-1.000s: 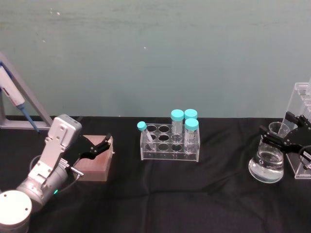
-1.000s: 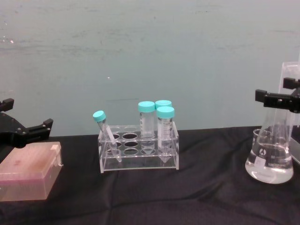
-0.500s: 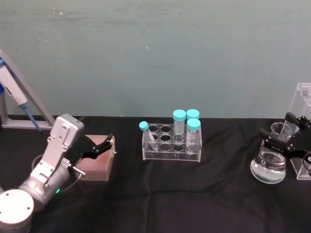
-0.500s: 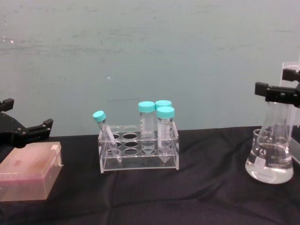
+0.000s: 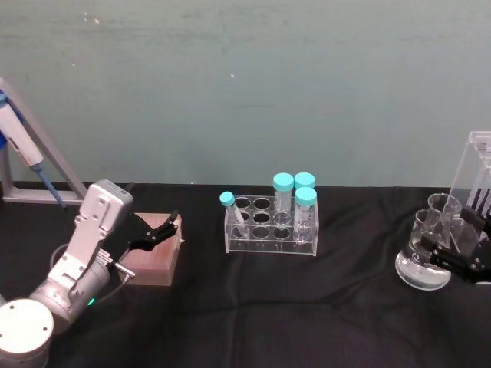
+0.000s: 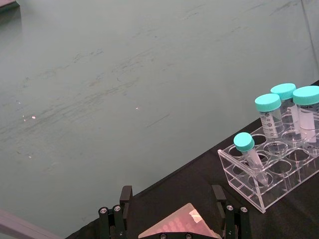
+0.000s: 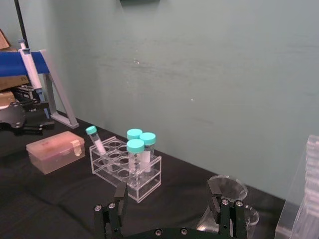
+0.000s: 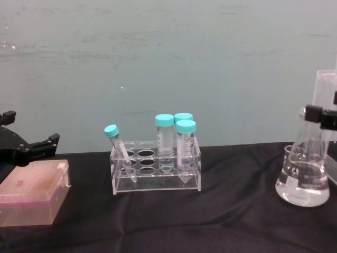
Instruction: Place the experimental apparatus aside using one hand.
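Glass at the right edge is where it's all happening: the flask [image 5: 423, 264] stands upright on the black cloth [image 5: 307, 307], neck straight up, with the small beaker [image 5: 421, 227] just behind it and the clear pipette stand [image 5: 476, 165] farther back to the right. The right gripper [image 5: 458, 257] is right beside the flask on its outer side, fingers spread, nothing between them; from its wrist camera the two fingers [image 7: 119, 195] frame open space with the beaker rim ahead. So the labware lies just inboard of that hand, and it's clearly the nearer arm. In my view a sideways close on the upright neck is what the next move turns on.

Over on the left, the left gripper [image 5: 153, 230] hovers just over the pink tip box [image 5: 153, 257], jaws apart, holding nothing, well apart from the glassware.

Mid-table sits the tube rack [image 5: 270, 226] with teal-capped tubes. Farther back, a pipette [image 5: 19, 146] leans on its grey holder against the green wall [image 5: 245, 84].
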Robot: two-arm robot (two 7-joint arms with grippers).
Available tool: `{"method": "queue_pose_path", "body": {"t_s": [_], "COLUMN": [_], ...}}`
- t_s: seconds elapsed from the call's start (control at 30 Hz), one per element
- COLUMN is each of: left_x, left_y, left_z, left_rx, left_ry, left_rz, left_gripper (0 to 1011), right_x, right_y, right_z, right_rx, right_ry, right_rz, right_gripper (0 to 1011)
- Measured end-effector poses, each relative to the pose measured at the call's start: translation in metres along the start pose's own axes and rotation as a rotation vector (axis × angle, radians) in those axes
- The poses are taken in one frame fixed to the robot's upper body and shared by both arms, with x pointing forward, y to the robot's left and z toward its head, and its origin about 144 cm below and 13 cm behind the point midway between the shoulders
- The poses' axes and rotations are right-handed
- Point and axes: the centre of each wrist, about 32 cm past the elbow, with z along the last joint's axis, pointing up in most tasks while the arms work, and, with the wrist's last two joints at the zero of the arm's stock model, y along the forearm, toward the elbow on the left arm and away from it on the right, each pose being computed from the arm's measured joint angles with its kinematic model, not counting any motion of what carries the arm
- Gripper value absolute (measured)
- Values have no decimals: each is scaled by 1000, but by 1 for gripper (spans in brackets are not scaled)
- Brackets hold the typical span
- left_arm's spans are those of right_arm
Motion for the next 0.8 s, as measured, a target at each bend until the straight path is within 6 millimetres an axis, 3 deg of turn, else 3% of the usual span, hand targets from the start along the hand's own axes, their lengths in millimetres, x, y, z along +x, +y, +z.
{"method": "queue_pose_path", "body": {"t_s": [0.37,0.8], "left_x": [0,0], "left_y": [0,0], "left_z": [0,0], "left_rx": [0,0], "left_ry": [0,0], "left_rz": [0,0], "left_gripper": [1000,1000], "right_x": [-7,-7], "right_y": [-19,-20], "right_z": [-9,-15], "right_rx": [-70,-102], "right_ry": [57,71], "right_rz": [-18,-32], "right_gripper": [1000,1000]}}
